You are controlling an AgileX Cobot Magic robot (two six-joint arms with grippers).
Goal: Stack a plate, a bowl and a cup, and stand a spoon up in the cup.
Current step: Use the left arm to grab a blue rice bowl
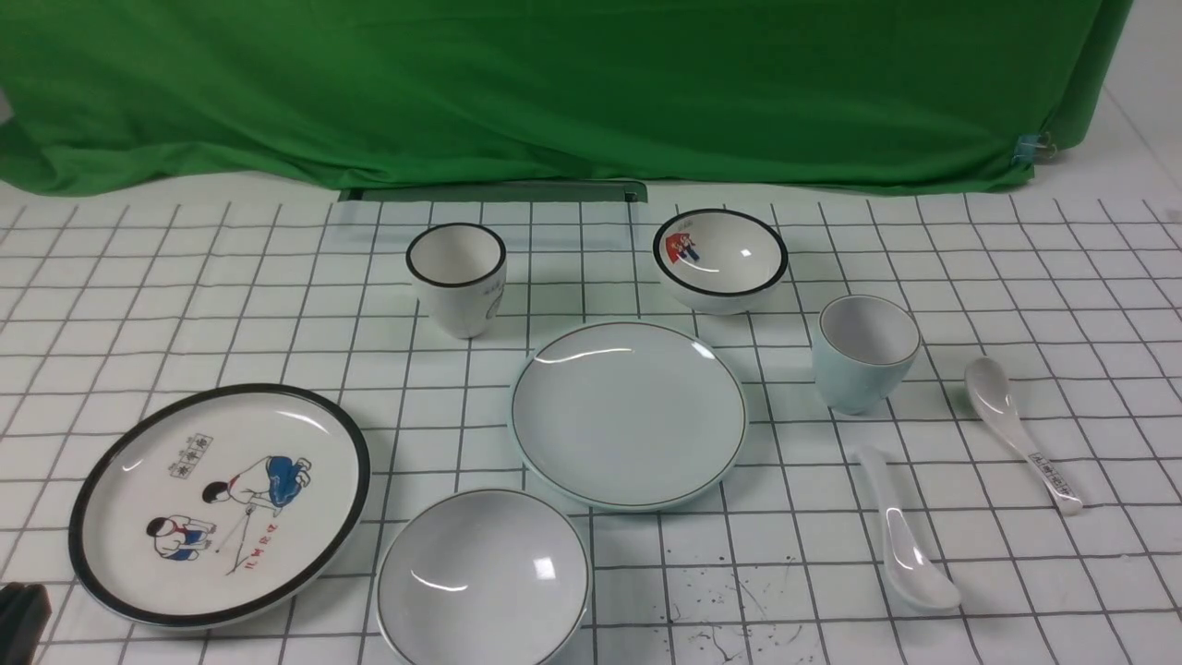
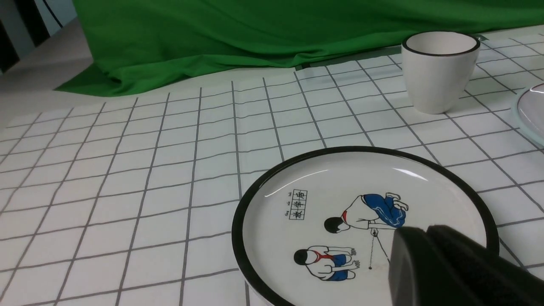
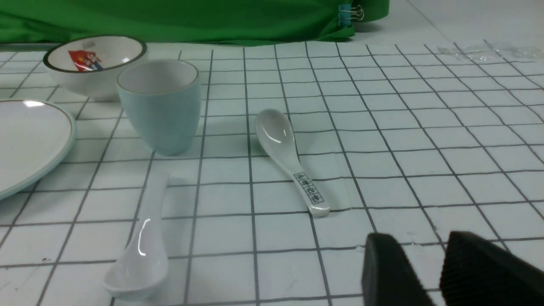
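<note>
Right wrist view: right gripper (image 3: pixel 420 243) spread; spoon (image 3: pixel 143 233) well apart. Left gripper (image 2: pixel 426 234) pressed together.

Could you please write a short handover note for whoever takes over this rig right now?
Left tool: shut, empty, by the cartoon plate.
Right tool: open, empty, near the labelled spoon.
Plate mid-table; bowl nearer the robot, to its left; cup right of the plate; spoon lying flat, nearer than the cup.
Done: nothing stacked.
Left: bowl onto plate, cup into bowl, spoon upright in cup.
</note>
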